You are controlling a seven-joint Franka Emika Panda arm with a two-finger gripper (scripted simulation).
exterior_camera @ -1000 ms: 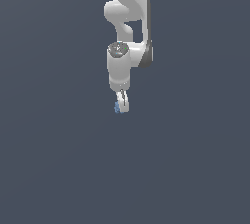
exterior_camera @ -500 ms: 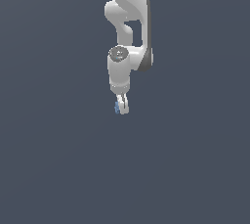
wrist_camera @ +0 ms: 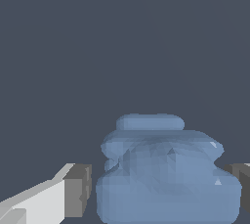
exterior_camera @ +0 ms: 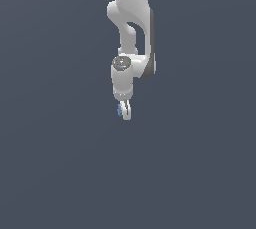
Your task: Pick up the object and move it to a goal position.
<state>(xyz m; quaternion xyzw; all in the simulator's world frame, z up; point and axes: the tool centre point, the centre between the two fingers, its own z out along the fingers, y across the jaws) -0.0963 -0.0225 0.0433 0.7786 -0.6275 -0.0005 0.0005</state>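
The object is a small lumpy blue thing with knobbly bumps. It fills the space between my two grey finger pads in the wrist view. In the exterior view only a sliver of the object shows, at the tip of the white arm. My gripper points straight down and is open around it. The object rests on the plain dark grey ground.
The white arm comes down from the upper edge of the exterior view. Around it is only uniform dark grey ground; no goal marker or other thing shows.
The arm's wrist has come down slightly. There is still no grip.
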